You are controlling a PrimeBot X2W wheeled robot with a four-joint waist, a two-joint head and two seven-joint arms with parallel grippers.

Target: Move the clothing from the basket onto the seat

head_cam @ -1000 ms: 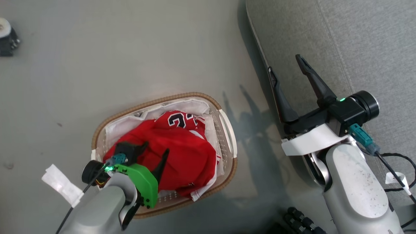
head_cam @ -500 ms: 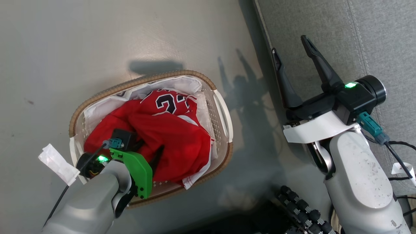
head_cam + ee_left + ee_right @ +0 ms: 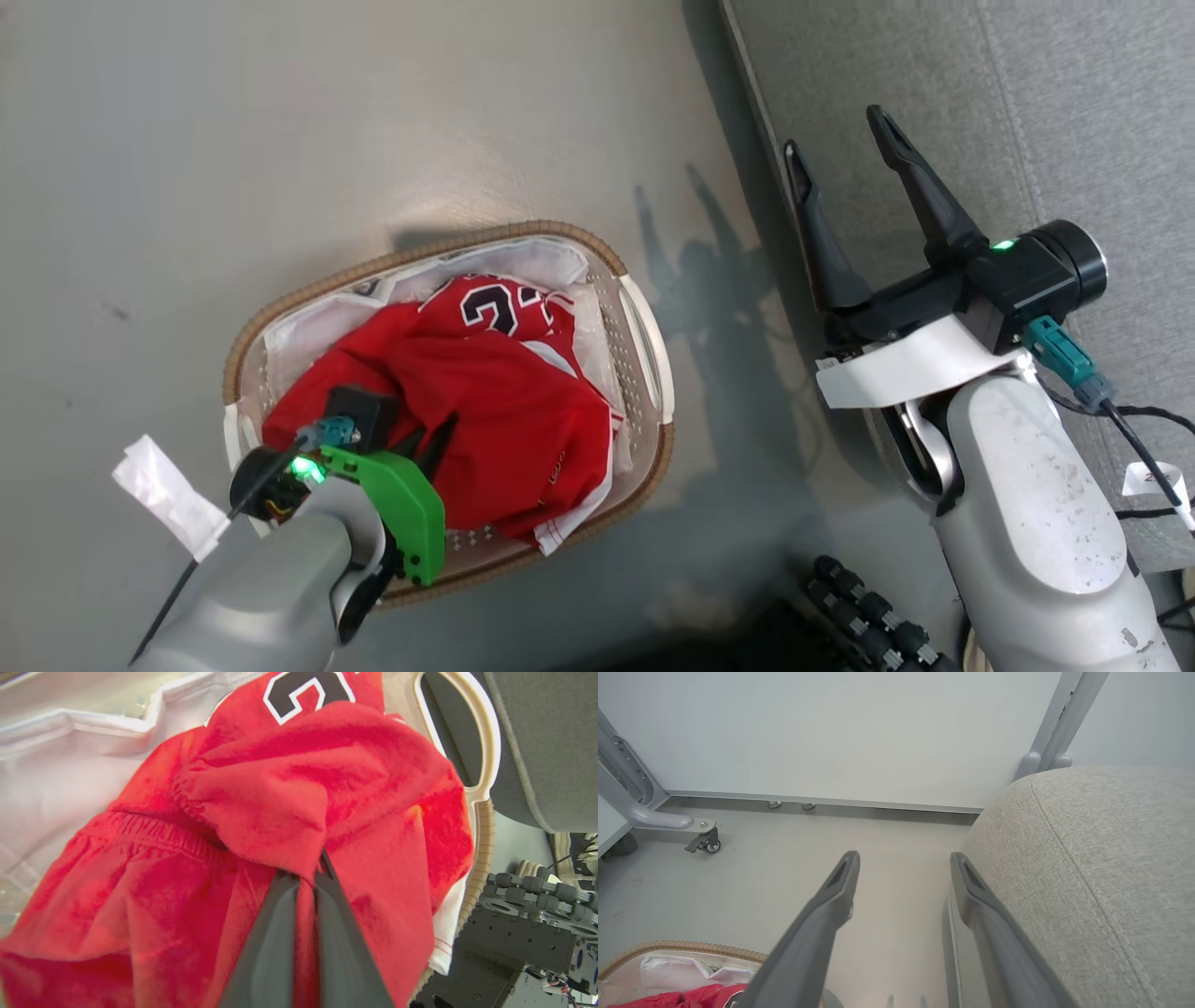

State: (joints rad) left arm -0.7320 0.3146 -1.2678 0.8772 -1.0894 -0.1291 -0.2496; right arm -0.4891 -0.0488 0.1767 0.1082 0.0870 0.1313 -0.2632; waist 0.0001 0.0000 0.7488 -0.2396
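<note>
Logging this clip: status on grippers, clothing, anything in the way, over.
Left gripper shut on a fold of the clothing, in the basket. Right gripper open, empty, at the seat edge. Only floor between basket and seat.

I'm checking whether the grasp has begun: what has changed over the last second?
The left pincer, open over the clothing before, has shut on a fold of it. The clothing still lies in the basket; the right pincer stays open at the edge of the seat.

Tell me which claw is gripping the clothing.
The left claw: it pinches a fold of the red clothing in the basket. The right claw stands open, empty.
</note>
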